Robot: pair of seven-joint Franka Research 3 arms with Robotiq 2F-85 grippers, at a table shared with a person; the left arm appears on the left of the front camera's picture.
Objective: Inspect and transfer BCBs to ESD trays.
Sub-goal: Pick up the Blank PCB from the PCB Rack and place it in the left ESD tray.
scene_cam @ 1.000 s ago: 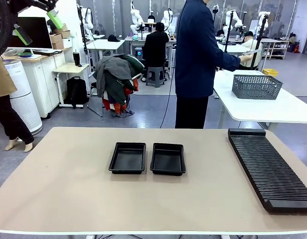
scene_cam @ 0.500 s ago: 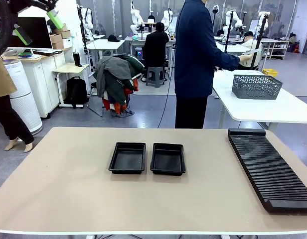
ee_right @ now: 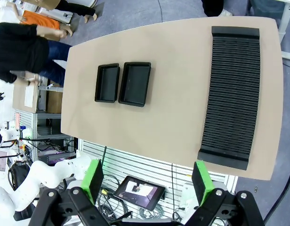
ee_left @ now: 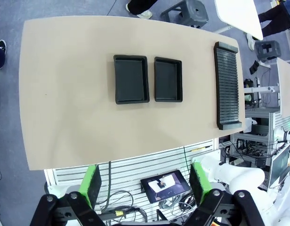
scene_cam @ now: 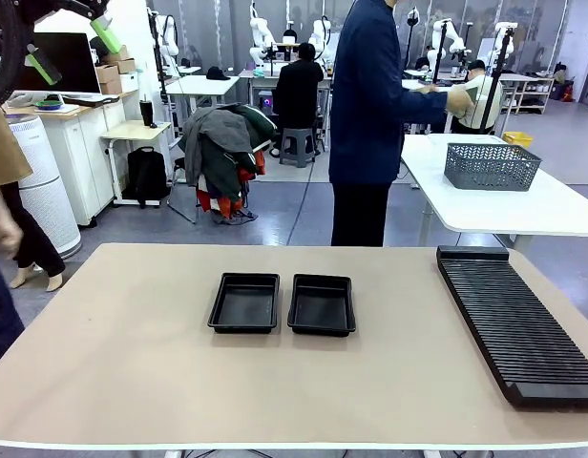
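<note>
Black left tray (scene_cam: 244, 301) and right tray (scene_cam: 322, 304) side by side on a tan table (scene_cam: 132, 363); left gripper (ee_left: 145, 167) and right gripper (ee_right: 147, 165) released, jaws spread wide.
From the front, the trays sit near the table's middle, almost touching, their black floors showing. A ribbed rack (scene_cam: 514, 329) lies along the right edge. Beyond the far edge a person (scene_cam: 366, 105) in a dark blue jacket reaches right over a white table (scene_cam: 561, 205) carrying a grey mesh basket (scene_cam: 491, 165). The wrist views look down from high above and take in a tablet (ee_left: 166, 183) below the near edge, its screen too small to read.
</note>
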